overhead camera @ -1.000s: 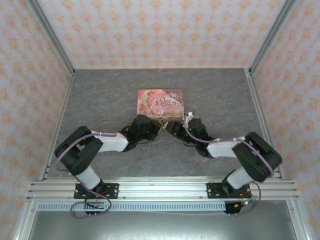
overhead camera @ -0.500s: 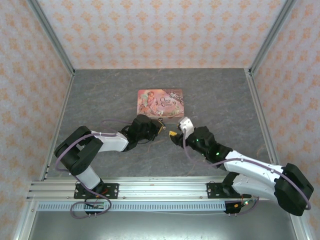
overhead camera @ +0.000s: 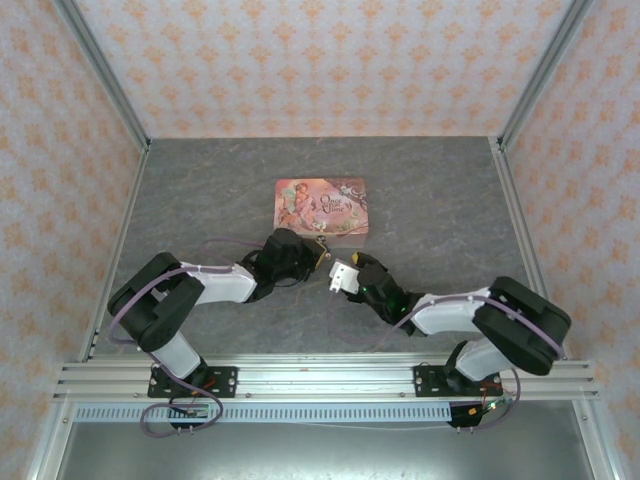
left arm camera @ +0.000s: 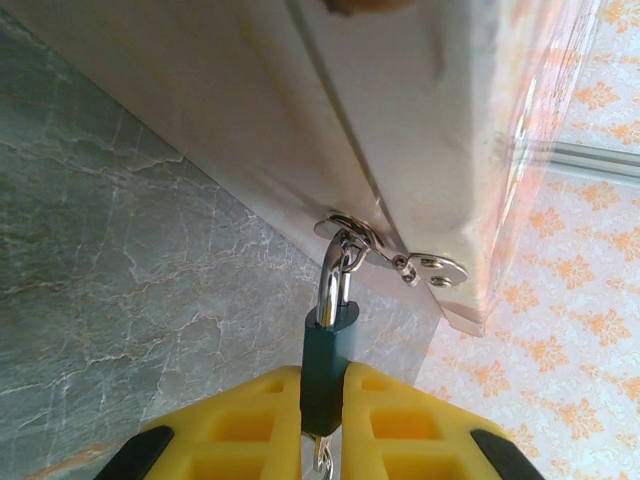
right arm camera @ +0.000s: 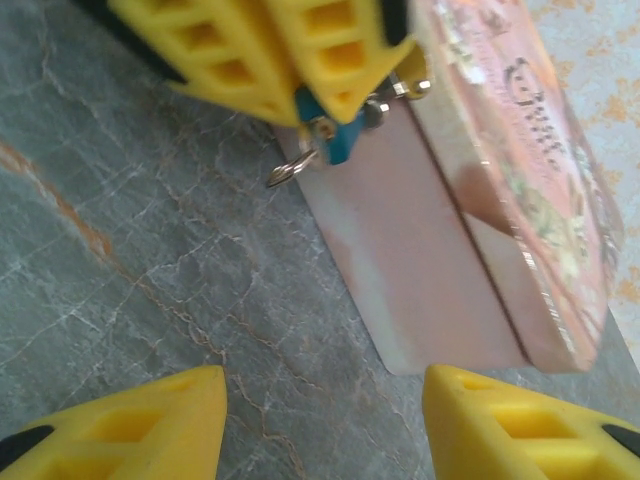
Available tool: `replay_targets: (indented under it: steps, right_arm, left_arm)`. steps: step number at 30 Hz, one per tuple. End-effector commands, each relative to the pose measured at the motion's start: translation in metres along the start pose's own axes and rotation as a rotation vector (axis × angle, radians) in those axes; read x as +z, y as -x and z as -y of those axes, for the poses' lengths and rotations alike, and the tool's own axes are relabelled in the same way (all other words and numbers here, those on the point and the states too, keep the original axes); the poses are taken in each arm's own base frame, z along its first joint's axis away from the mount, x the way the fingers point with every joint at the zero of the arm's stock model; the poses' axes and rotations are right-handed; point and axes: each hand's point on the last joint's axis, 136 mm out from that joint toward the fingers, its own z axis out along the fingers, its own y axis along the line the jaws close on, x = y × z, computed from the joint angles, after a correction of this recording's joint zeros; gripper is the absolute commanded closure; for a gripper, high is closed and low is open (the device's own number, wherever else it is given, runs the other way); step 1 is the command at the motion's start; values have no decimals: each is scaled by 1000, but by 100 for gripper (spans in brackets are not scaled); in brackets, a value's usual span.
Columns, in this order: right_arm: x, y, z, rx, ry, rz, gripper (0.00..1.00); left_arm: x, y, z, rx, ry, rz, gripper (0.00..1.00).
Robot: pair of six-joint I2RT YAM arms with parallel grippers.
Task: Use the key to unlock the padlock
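The tiny teal padlock (left arm camera: 328,352) hangs by its metal shackle (left arm camera: 333,285) from the hasp (left arm camera: 352,236) on the pink box (overhead camera: 322,204). My left gripper (left arm camera: 325,405) is shut on the padlock's body, its yellow fingers (right arm camera: 300,45) at the top of the right wrist view. A small metal ring (right arm camera: 290,170), apparently the key's, sticks out under the padlock (right arm camera: 336,138); the key's blade is hidden. My right gripper (right arm camera: 322,390) stands open over bare table, a short way in front of the box, with nothing between its fingers.
The box lies flat at the middle of the grey marbled table (overhead camera: 440,200). Patterned walls with metal posts (overhead camera: 100,75) close in three sides. Both forearms lie low near the centre, left gripper (overhead camera: 318,255) and right gripper (overhead camera: 340,272) close together.
The right arm has swung about and its gripper now sits slightly back from the padlock, jaws a little wider. The left arm and the padlock have not moved.
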Motion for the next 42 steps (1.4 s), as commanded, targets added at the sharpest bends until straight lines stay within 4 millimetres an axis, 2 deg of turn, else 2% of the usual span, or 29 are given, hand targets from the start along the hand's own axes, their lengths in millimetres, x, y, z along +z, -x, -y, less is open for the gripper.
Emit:
replay_targets:
  steps: [1, 6, 12, 34, 42]
  right_arm:
    - [7, 31, 17, -19, -75, 92, 46]
    - [17, 42, 7, -17, -21, 124, 46]
    - [24, 53, 4, 15, 4, 159, 48]
    - [43, 53, 3, 76, 48, 154, 71]
    - [41, 59, 7, 115, 39, 179, 80]
  left_arm:
    - [-7, 6, 5, -8, 10, 22, 86]
    - [-8, 6, 7, -6, 10, 19, 87]
    - [-7, 5, 8, -9, 11, 17, 86]
    - [-7, 5, 8, -19, 8, 13, 86]
    - [-6, 5, 8, -22, 9, 10, 87]
